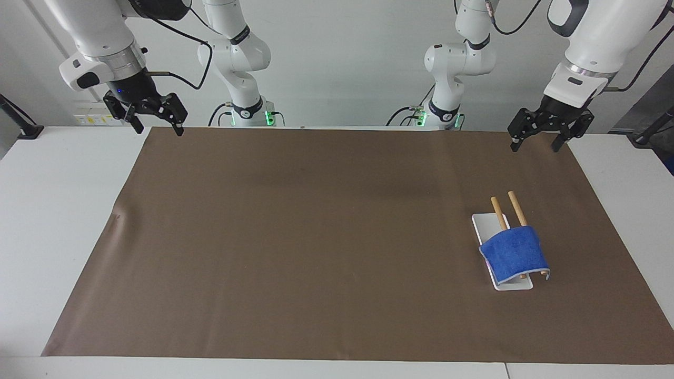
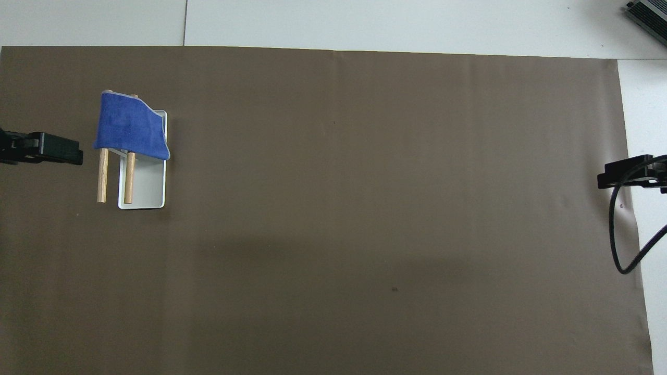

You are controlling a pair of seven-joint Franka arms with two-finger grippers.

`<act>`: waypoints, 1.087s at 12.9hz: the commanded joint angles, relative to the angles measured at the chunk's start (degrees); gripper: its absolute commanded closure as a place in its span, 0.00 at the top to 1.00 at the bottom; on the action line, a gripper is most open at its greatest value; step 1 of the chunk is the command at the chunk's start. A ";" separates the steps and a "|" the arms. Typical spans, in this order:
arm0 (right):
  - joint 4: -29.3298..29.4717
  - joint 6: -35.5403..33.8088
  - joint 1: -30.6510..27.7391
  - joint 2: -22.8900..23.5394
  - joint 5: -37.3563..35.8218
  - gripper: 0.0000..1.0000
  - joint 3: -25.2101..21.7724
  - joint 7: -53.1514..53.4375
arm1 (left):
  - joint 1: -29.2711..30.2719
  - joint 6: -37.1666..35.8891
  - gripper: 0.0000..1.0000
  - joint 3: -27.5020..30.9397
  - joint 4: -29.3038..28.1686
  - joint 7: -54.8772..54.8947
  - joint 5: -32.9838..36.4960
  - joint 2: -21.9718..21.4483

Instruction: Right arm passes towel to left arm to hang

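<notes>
The bright-blue towel (image 1: 514,253) is draped over the two wooden rods (image 1: 517,207) of the white tray (image 1: 484,223), at the left arm's end of the table. It also shows in the overhead view (image 2: 130,126), covering the rods' ends farther from the robots. My left gripper (image 1: 533,146) is open and empty, raised over the brown mat's edge at the left arm's end, well apart from the towel. My right gripper (image 1: 159,129) is open and empty, and waits raised over the mat's edge at the right arm's end.
A brown mat (image 1: 316,237) covers most of the white table (image 1: 58,210). A black cable (image 2: 622,234) hangs from the right arm at the mat's edge.
</notes>
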 commanded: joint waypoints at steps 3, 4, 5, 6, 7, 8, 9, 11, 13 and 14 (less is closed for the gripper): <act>-1.43 0.22 -0.22 -1.18 -0.05 1.00 0.04 1.06 | 0.17 -1.09 1.00 -0.11 2.13 2.03 0.91 2.19; -1.60 0.40 -0.13 -1.18 -0.05 1.00 0.04 1.14 | 0.26 -1.07 1.00 -0.11 0.70 1.94 0.83 1.39; -1.60 0.40 -0.13 -1.18 -0.05 1.00 0.04 1.23 | 0.17 -1.60 1.00 0.06 -0.27 1.85 0.91 0.95; -1.60 0.40 -0.13 -1.18 -0.05 1.00 0.04 1.23 | 0.17 -0.99 1.00 0.06 -0.72 1.94 0.91 0.77; -1.60 0.31 -0.13 -1.18 -0.05 1.00 0.04 1.23 | 0.17 -0.90 1.00 0.06 -0.72 2.03 0.91 0.77; -1.60 0.40 -0.13 -1.18 -0.05 1.00 0.04 1.23 | 0.09 -1.07 1.00 0.06 -0.37 2.46 1.00 0.77; -1.60 0.40 -0.13 -1.18 -0.05 1.00 0.04 1.23 | 0.09 -2.29 1.00 -0.11 -0.46 2.47 1.17 -0.02; -1.60 0.40 -0.13 -1.18 -0.05 1.00 0.04 1.23 | 0.09 -6.41 1.00 -0.11 -1.85 2.47 1.18 -2.39; -1.60 0.40 -0.13 -1.18 -0.05 1.00 0.04 1.23 | -0.35 -8.80 1.00 -0.11 -3.96 2.47 1.18 -3.71; -1.60 0.40 -0.13 -1.18 -0.05 1.00 0.04 1.23 | -0.27 -9.68 1.00 -0.11 -5.10 2.29 1.18 -4.41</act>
